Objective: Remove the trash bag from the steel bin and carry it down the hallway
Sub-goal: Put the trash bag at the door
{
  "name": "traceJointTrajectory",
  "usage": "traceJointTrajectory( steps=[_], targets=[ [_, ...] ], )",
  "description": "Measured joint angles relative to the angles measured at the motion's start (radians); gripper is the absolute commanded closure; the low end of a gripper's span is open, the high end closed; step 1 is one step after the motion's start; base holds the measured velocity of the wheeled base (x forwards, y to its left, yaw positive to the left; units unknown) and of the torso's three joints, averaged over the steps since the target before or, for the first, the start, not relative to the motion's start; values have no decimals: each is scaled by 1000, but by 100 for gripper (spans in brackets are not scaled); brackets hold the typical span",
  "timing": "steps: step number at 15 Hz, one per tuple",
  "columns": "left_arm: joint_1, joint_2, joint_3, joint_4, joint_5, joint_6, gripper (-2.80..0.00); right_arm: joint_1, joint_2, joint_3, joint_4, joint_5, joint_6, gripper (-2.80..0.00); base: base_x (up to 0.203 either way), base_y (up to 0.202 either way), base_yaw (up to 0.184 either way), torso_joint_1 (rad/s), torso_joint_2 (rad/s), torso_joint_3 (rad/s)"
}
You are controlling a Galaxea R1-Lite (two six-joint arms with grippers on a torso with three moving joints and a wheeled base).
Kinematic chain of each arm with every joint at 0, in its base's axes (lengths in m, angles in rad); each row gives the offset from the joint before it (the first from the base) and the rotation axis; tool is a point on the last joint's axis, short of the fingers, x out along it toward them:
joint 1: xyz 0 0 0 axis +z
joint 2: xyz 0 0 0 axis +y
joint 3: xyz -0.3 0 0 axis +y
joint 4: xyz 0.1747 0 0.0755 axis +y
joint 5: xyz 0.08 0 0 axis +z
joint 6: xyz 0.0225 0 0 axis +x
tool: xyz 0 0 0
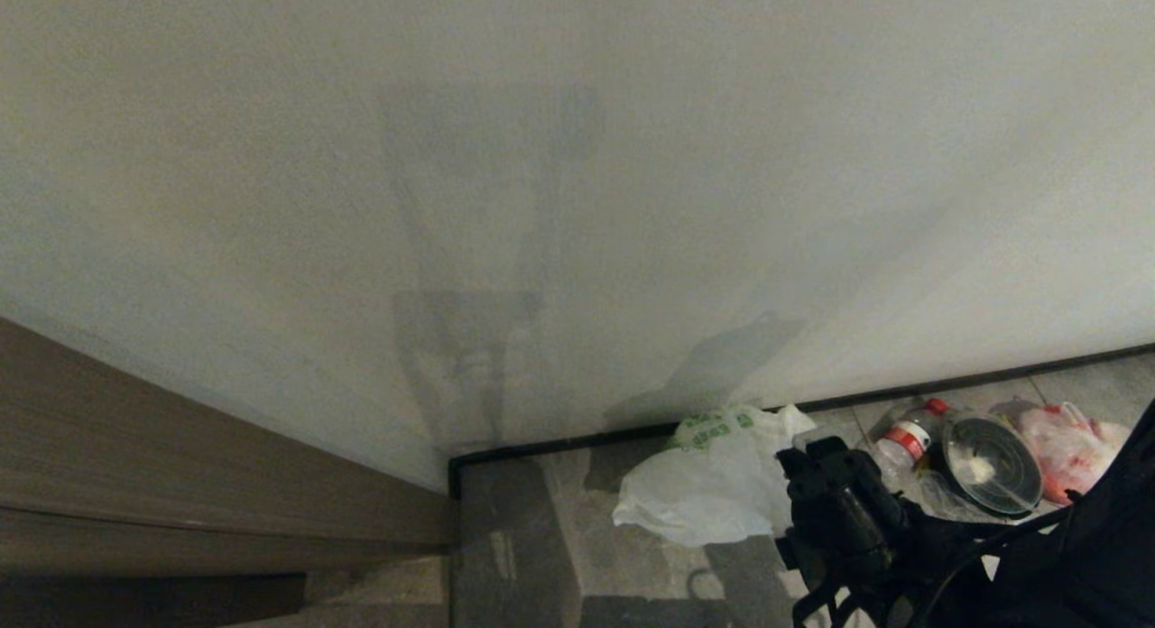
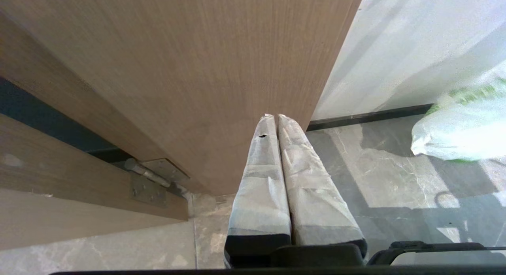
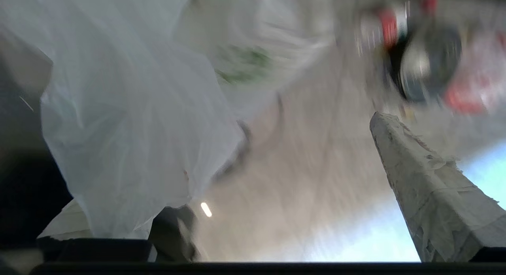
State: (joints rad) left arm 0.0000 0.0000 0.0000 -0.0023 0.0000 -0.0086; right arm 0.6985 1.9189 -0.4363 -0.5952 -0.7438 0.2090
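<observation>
Against the skirting at the far wall, the trash bag (image 1: 713,488) lies slumped on the grey floor (image 1: 514,556). Just right of it hangs the right pincer (image 1: 817,493), released and wide; the left pincer (image 2: 276,123) is clenched beside the wooden door (image 2: 197,69).

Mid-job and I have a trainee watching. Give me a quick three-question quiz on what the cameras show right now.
1. True or false: the left end effector is shut, close to the wooden door.
2. Where is the trash bag? A: inside a bin. B: on the floor by the wall. C: hanging from a door handle.
3. Fill in: the bottle to the right of the bag has a ___ cap.

Key: 1 true; 2 B; 3 red.
</observation>
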Motion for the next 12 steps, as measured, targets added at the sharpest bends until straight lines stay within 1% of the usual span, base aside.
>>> traceJointTrajectory(
  steps=[2, 3, 4, 7, 9, 10, 12],
  targets=[
    [0, 0, 0, 0, 0, 0, 0, 0, 99, 10, -12, -36, 43, -280, 0, 0, 0, 0, 0, 0],
    [0, 0, 0, 0, 0, 0, 0, 1, 161, -14, -17, -62, 52, -280, 0, 0, 0, 0, 0, 0],
    [0, 0, 0, 0, 0, 0, 0, 3, 211, -38, -19, -71, 47, -280, 0, 0, 0, 0, 0, 0],
    [0, 0, 0, 0, 0, 0, 0, 23, 327, -124, -71, -37, 0, -280, 0, 0, 0, 0, 0, 0],
    [0, 0, 0, 0, 0, -1, 0, 37, 399, -192, -143, -27, -69, -280, 0, 0, 0, 0, 0, 0],
    [0, 0, 0, 0, 0, 0, 0, 43, 427, -214, -164, -26, -102, -280, 0, 0, 0, 0, 0, 0],
    [0, 0, 0, 0, 0, 0, 0, 59, 475, -214, -161, -18, -129, -280, 0, 0, 0, 0, 0, 0]
  ],
)
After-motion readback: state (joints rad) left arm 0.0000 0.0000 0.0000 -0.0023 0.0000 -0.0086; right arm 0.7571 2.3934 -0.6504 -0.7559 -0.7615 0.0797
